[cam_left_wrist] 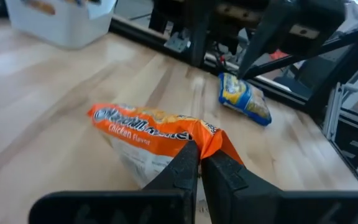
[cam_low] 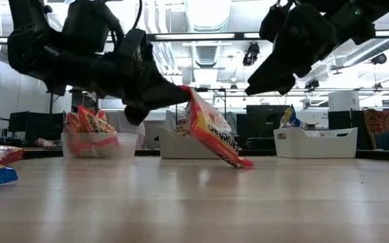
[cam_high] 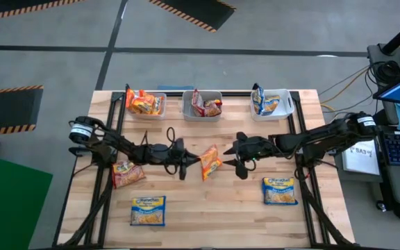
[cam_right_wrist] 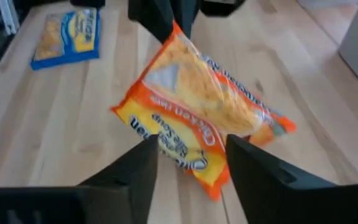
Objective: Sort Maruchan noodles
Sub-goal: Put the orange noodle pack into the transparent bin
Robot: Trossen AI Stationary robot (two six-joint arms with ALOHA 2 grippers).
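My left gripper (cam_high: 186, 164) is shut on an orange noodle packet (cam_high: 210, 162) near the table's middle. The packet slants down from the fingers toward the right in the low view (cam_low: 211, 135). My right gripper (cam_high: 237, 164) stands open just right of the packet and higher up (cam_low: 269, 79). Its fingers are on either side of the packet's end in the right wrist view (cam_right_wrist: 191, 146), touching nothing. A red packet (cam_high: 127, 173) and two blue packets (cam_high: 148, 210) (cam_high: 280, 191) lie flat on the table. My left gripper pinches the orange packet's upper end at its crimped edge (cam_left_wrist: 211, 138) between its two fingers. The fingers come nearly level from the table's left. The packet hangs tilted below them. Whether its lower corner (cam_low: 243, 163) touches the table, I cannot tell.
Three bins stand along the far edge: the left one (cam_high: 160, 110) holds orange packets, the middle one (cam_high: 193, 114) red ones, the right one (cam_high: 283, 110) blue ones. Bare wood lies in the near middle (cam_high: 214, 208).
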